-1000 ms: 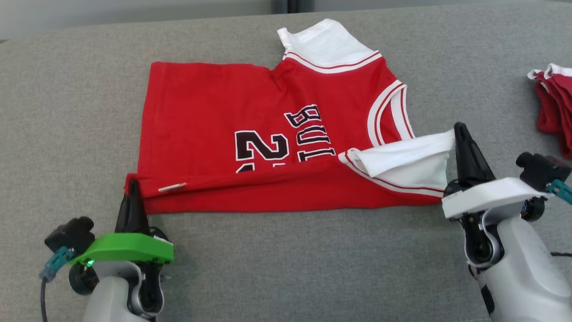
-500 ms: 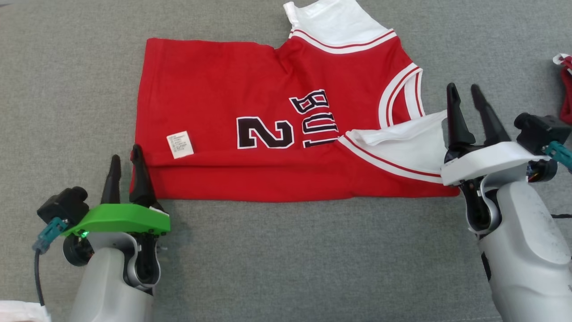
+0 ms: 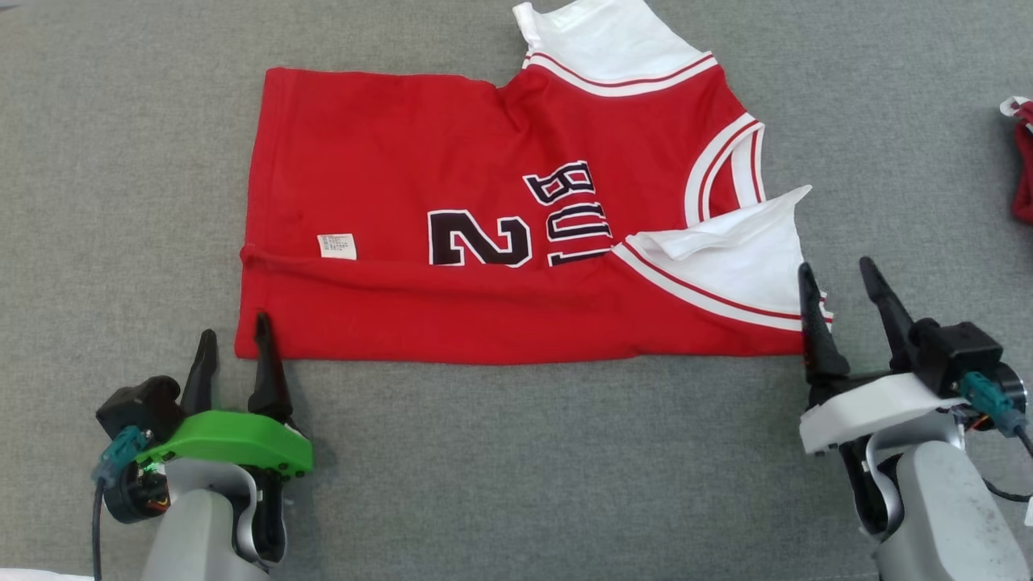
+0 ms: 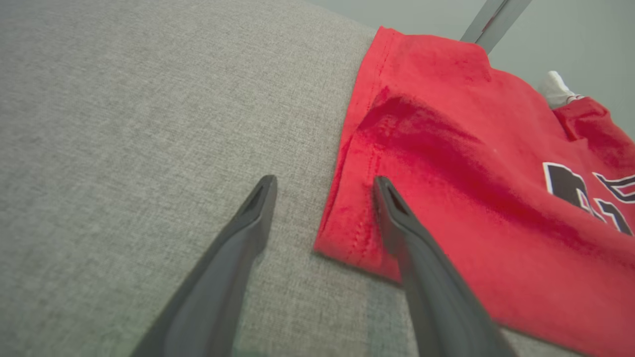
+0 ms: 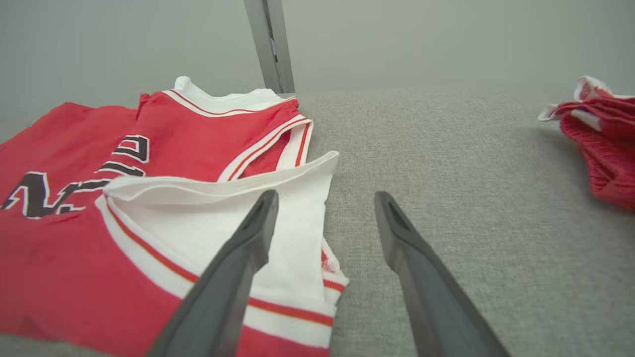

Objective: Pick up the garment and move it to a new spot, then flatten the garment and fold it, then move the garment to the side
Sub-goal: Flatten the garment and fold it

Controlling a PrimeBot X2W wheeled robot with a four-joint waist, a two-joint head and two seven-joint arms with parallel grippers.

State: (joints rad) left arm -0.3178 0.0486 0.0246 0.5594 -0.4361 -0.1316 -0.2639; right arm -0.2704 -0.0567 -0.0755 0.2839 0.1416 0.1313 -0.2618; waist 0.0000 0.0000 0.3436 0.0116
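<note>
The garment (image 3: 452, 169) is a red jersey with white sleeves and black lettering. It lies flat on the grey cushion (image 3: 516, 460), its near long edge folded over onto the front. My left gripper (image 3: 235, 327) stands open at the garment's near left corner (image 4: 347, 238); one finger hangs over that corner, the other over bare cushion. My right gripper (image 3: 836, 266) is open too, beside the white sleeve (image 5: 223, 218) at the near right. Its left finger overlaps the sleeve's edge and its right finger is over the cushion. Neither gripper holds anything.
A second red and white bundle of cloth (image 3: 1023, 161) lies at the far right edge, also seen in the right wrist view (image 5: 600, 148). A grey upright post (image 5: 270, 44) stands behind the cushion. Bare cushion stretches along the near side between my arms.
Both grippers went from shut on the garment's near corner and sleeve to open, then drew back toward me. The released fold settled flat. The camera tilted down early on.
</note>
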